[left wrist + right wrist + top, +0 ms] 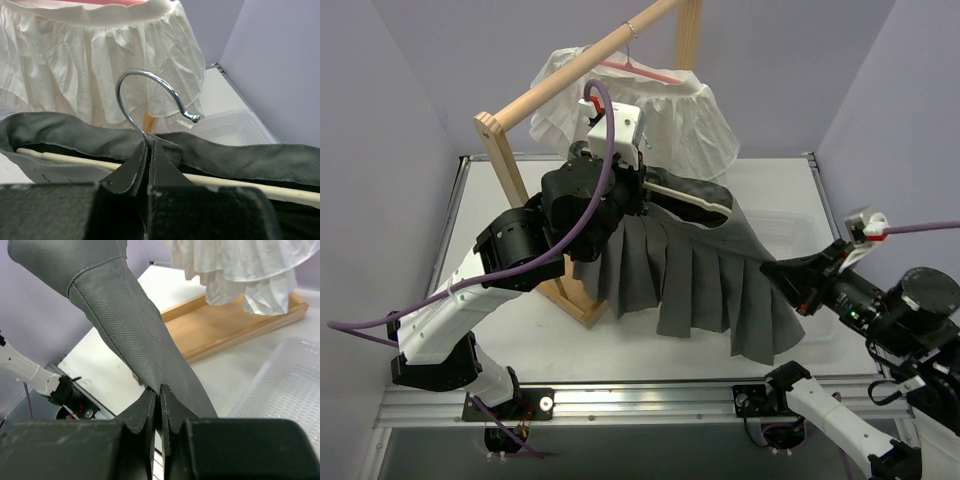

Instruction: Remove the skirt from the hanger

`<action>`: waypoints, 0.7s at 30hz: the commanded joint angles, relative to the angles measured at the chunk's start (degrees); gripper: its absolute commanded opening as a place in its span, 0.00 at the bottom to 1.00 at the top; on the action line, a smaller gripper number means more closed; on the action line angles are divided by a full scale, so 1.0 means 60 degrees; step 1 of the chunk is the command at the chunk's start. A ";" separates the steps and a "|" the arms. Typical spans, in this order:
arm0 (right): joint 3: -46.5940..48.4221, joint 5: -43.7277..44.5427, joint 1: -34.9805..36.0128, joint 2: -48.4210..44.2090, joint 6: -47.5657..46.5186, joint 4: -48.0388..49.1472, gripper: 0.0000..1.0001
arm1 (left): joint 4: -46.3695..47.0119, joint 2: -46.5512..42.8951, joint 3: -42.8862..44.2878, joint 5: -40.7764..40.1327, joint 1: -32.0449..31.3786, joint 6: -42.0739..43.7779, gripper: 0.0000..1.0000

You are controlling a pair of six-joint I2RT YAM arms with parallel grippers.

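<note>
The fingers of my left gripper [150, 146] are pressed together on the hanger [235, 181], clamped at the foot of its metal hook [150, 90], a thin, shiny wire curl with a small knob at its tip that stands free in the air. Just below my matte black pads [127, 172] runs the hanger's pale, smooth wooden bar, and the grey skirt [240, 155] is on it: the waistband, a thick twill with a stitched edge, hangs open around the bar on both sides of the hook. From above, the skirt hangs between my grippers, in front of the wooden rack [510, 165], with its sharp knife pleats fanning down and out to the right over the white table [780, 180]. My right gripper [159, 392] is closed too, its black fingers [175, 412] pinching an edge of the same grey cloth; in my right wrist view the fabric rises from the pinch as a taut, narrowing band with a fine diagonal weave and a seam line along it. Behind the skirt a white skirt [670, 115], thin, crinkled and gathered into ruffles, hangs on a pink hanger [645, 70] from the rack's round wooden rail. The rack's flat, light wooden base [235, 330] lies on the table, and beside it sits a translucent plastic basket [292, 390] with perforated walls and rounded corners.
</note>
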 commanded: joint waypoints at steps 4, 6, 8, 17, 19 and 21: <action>0.0762 0.1882 0.0083 -0.0513 0.0498 -0.0797 0.00 | 0.0987 -0.0476 0.0114 -0.0983 0.0176 0.0932 0.02; 0.0791 0.2104 0.0157 -0.0659 0.0702 -0.0870 0.00 | 0.1016 -0.0520 0.0026 -0.1042 0.0190 0.0961 0.02; 0.0879 0.2543 0.0303 -0.0718 0.0835 -0.1060 0.00 | 0.1133 -0.0637 -0.0134 -0.1042 0.0190 0.0962 0.02; 0.0469 0.3639 0.1064 -0.0953 0.1567 -0.1017 0.00 | 0.1119 -0.0828 -0.0165 -0.0822 0.0190 0.0771 0.02; 0.0440 0.3745 0.1167 -0.0953 0.1670 -0.1017 0.00 | 0.1104 -0.0872 -0.0223 -0.0852 0.0190 0.0742 0.02; 0.0440 0.3789 0.1299 -0.0968 0.1817 -0.0988 0.00 | 0.1148 -0.0930 -0.0281 -0.0837 0.0190 0.0727 0.02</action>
